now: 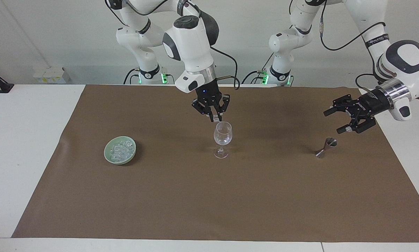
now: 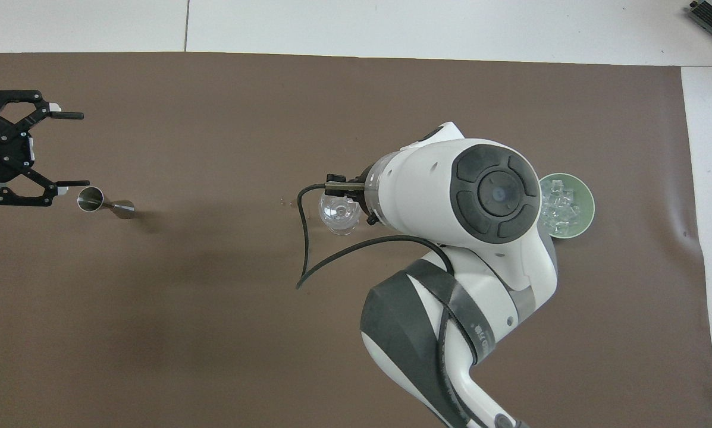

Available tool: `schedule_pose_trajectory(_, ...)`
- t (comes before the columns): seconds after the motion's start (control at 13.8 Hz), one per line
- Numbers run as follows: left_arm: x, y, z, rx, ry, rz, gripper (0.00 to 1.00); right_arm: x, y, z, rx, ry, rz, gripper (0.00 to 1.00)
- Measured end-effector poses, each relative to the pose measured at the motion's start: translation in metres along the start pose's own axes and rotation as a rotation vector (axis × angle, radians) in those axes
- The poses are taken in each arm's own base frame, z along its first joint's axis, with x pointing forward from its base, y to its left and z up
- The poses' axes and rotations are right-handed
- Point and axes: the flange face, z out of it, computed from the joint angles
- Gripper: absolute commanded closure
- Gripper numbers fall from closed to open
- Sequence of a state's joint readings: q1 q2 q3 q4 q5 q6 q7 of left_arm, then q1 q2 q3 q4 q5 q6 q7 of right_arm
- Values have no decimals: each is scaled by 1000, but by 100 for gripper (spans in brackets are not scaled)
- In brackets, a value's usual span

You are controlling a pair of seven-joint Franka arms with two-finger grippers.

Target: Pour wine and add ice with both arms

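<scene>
Pale green bowl (image 1: 120, 150) w/ heap of ice (image 1: 121, 148) sits at right arm's end of brown mat (image 1: 209, 196), at 9 o'clock of the wine glass (image 1: 222, 137) in facing view. Steel jigger (image 1: 326, 146) at 3 o'clock of glass. White wall at robots' end. Right gripper (image 1: 214, 120) over glass rim, fingers pinched on a small clear ice cube. Left gripper (image 1: 339, 120) over mat by jigger, fingers spread wide, holding nothing.
</scene>
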State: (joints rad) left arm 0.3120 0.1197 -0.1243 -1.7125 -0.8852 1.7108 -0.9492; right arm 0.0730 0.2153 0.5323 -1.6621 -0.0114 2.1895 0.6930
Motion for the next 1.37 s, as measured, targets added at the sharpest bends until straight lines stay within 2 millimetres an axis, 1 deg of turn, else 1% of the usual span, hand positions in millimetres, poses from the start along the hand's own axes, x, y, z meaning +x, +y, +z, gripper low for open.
schedule_pose_trajectory(0.14,-19,7,-6,37,82,127,0,-3,-7,11,11,2,-14,100)
schedule_pose_trajectory(0.22,-26,9,-8,59,117,193,0,-5,-9,18,0,-1,-28,100)
schedule_pose_trajectory(0.36,-33,10,-10,112,183,327,0,-8,-10,28,-17,-6,-48,100)
schedule_pose_trajectory(0.51,-40,7,-12,175,245,466,0,-9,-10,32,-23,-11,-50,100)
schedule_pose_trajectory(0.58,-44,6,-13,205,274,516,0,-10,-9,33,-24,-14,-50,98)
schedule_pose_trajectory(0.65,-50,6,-13,236,304,564,0,-10,-9,34,-25,-15,-51,92)
schedule_pose_trajectory(0.79,-71,8,-8,302,367,645,0,-10,-9,34,-25,-15,-51,87)
schedule_pose_trajectory(0.87,-80,8,-4,338,397,684,0,-11,-9,36,-25,-17,-51,76)
schedule_pose_trajectory(0.94,-87,8,2,375,418,729,0,-12,-10,38,-25,-21,-52,59)
schedule_pose_trajectory(1.01,-92,8,6,405,426,780,0,-13,-11,41,-25,-25,-54,52)
schedule_pose_trajectory(1.16,-93,8,8,451,433,865,0,-14,-12,43,-24,-28,-56,28)
schedule_pose_trajectory(1.23,-92,7,8,480,448,897,0,-14,-12,43,-24,-28,-56,6)
schedule_pose_trajectory(1.3,-92,7,8,513,464,930,0,-14,-12,43,-24,-28,-56,0)
schedule_pose_trajectory(1.37,-94,7,10,540,477,961,0,-14,-12,43,-25,-26,-58,0)
